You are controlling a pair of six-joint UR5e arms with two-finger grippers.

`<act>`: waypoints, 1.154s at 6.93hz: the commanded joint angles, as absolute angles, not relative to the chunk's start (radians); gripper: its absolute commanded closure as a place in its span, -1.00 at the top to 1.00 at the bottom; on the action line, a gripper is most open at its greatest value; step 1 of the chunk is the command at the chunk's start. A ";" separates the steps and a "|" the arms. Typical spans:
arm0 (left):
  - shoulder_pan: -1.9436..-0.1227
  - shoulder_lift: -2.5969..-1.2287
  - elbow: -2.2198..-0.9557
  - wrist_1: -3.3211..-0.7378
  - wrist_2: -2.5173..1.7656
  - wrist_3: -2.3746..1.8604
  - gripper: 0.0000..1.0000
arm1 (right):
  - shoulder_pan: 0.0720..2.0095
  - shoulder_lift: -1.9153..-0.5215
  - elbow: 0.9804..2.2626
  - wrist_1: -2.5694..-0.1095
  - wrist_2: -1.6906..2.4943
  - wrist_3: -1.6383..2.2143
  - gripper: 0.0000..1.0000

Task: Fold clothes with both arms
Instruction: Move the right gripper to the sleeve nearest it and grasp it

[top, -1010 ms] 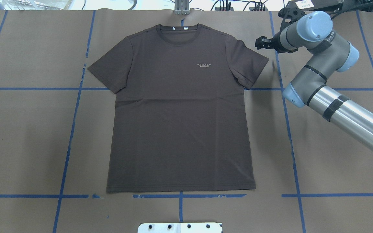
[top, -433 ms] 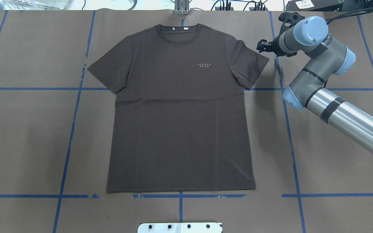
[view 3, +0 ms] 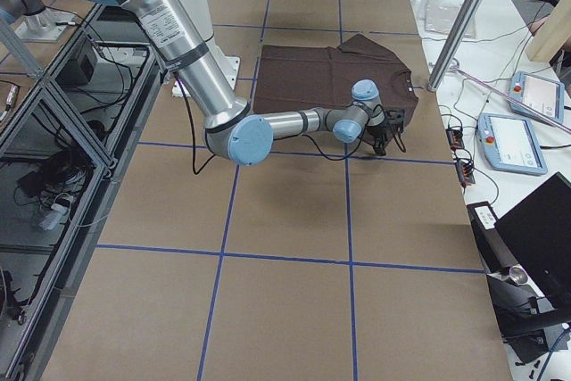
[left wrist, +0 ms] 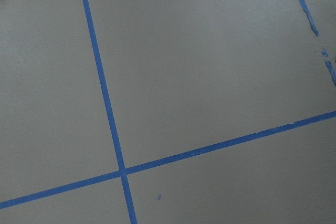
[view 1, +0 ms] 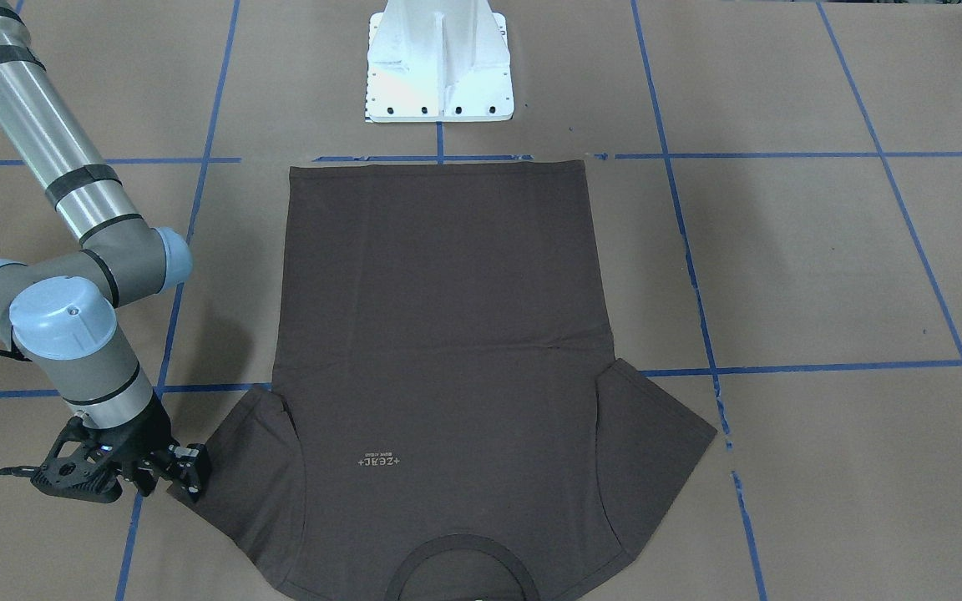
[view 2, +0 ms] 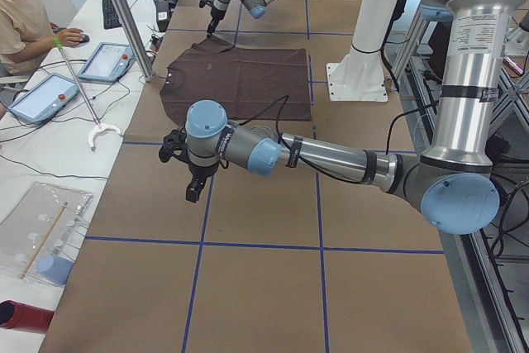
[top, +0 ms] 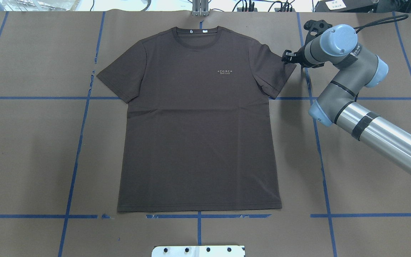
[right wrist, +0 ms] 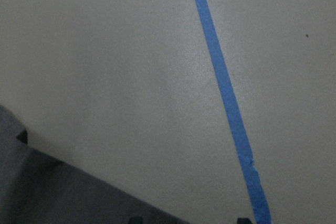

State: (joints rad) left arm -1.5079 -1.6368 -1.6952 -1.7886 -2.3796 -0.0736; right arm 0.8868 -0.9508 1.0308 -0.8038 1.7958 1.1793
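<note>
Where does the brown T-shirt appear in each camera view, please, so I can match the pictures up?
Exterior front-facing: T-shirt centre, collar at bottom edge.
Overhead exterior: T-shirt centre, collar at top.
Exterior left: T-shirt upper middle, small.
Exterior right: T-shirt upper middle.
Left wrist-mounted: not in it.
Right wrist-mounted: T-shirt fabric edge, lower left.
Shared landmark: white base pedestal, past the hem in all four exterior views.

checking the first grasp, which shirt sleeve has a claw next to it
The sleeve on the logo side, with the right claw at its edge; the other sleeve lies alone.
</note>
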 commanded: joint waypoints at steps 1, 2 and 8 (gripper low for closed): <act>-1.508 -1.637 -1.695 -1.789 -2.381 -0.074 1.00 | 0.885 -0.954 1.032 -0.805 1.795 1.180 -0.64; -1.508 -1.637 -1.697 -1.789 -2.381 -0.074 1.00 | 0.887 -0.950 1.035 -0.805 1.795 1.184 -1.00; -1.508 -1.640 -1.697 -1.789 -2.404 -0.075 1.00 | 0.884 -0.887 1.167 -0.909 1.799 1.212 -1.00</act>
State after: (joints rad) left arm -1.5079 -1.6376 -1.6960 -1.7886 -2.4012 -0.0740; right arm 0.8881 -0.9282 1.1156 -0.8388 1.7986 1.1906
